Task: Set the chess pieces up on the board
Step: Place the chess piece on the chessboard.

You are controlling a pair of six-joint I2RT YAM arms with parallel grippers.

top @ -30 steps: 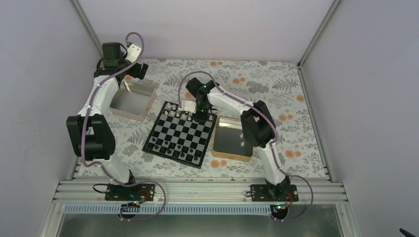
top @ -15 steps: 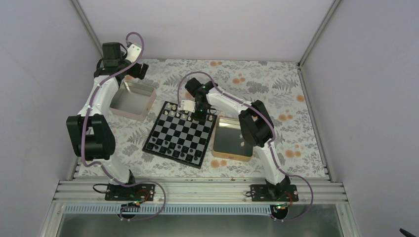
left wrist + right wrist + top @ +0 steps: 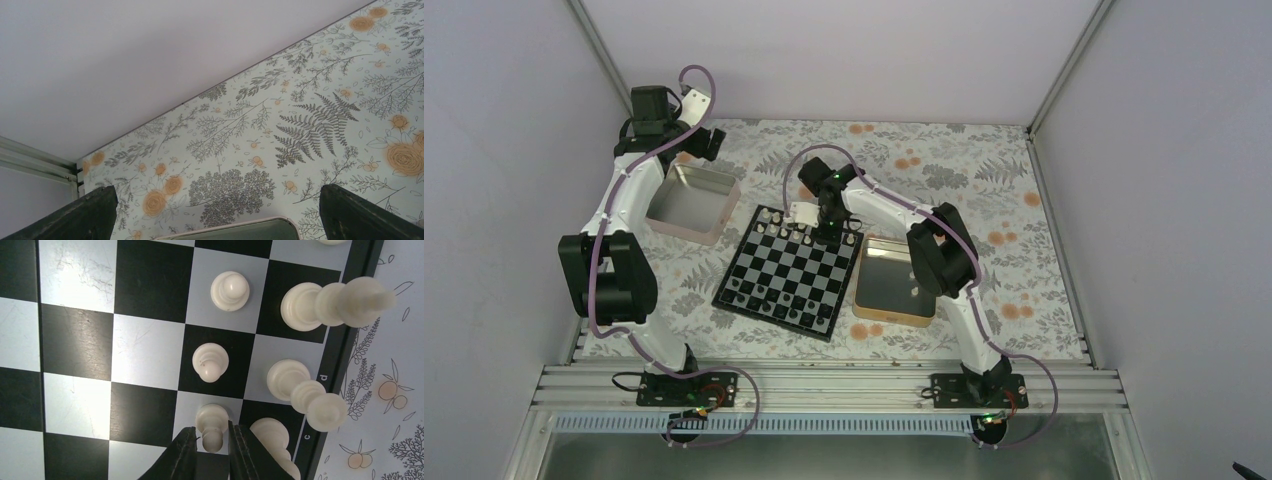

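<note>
The board lies at the table's middle. In the top view, white chess pieces stand along its far edge and small dark chessmen along its near edge. My right gripper is low over the far rows. In the right wrist view its jaws straddle an upright white pawn on a pale square of the board. Narrow gaps show beside the pawn's head. Two more pawns and taller white pieces stand close by. My left gripper is open and empty at the back left.
A pinkish silver tin stands left of the board, its rim under my left gripper. A gold tin sits right of the board, with two small pieces inside. The enclosure walls close in the floral table.
My right gripper has shifted slightly toward the far left over the board's back rows. The left arm has not moved.
</note>
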